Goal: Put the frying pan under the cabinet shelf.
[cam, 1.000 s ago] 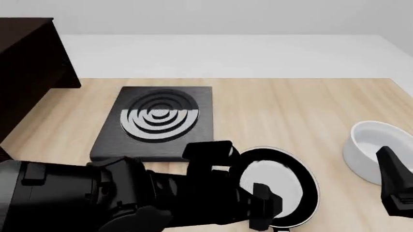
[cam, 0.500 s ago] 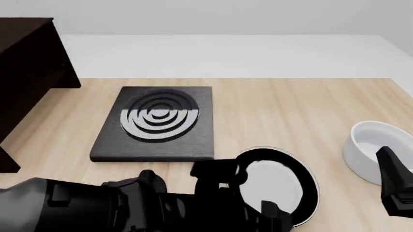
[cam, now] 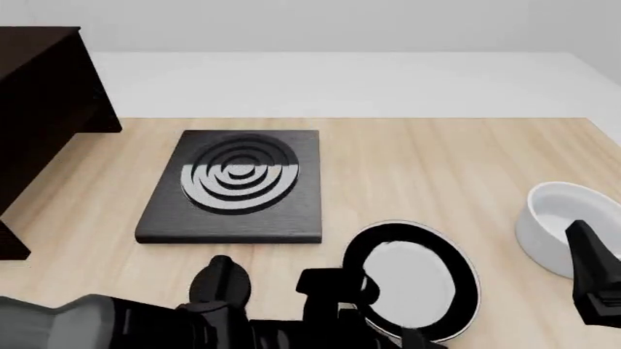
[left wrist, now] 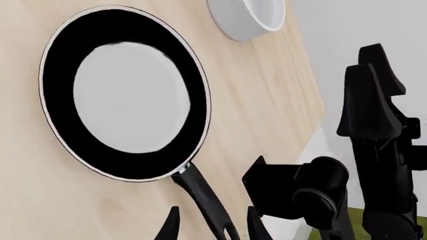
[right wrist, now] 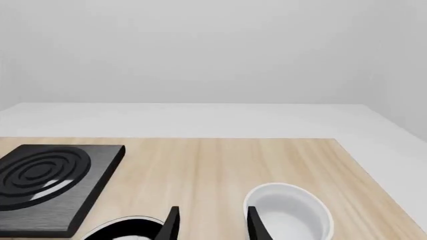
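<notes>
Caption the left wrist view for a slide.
Left gripper, fingers open either side of the frying pan's handle, with the white bowl beyond on the wooden table.

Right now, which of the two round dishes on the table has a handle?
The frying pan: black-rimmed, grey inside, with a short black handle between the left gripper fingertips. The white bowl has none.

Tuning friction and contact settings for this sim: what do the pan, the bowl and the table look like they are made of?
Frying pan: looks like coated metal, matte black wall, pale grey floor, thin light rim; handle resembles black plastic. Bowl: smooth white, thick-walled, ceramic-like, faint sheen. Table: light wood by its grain lines, matte. All are renders, so these are guesses.
</notes>
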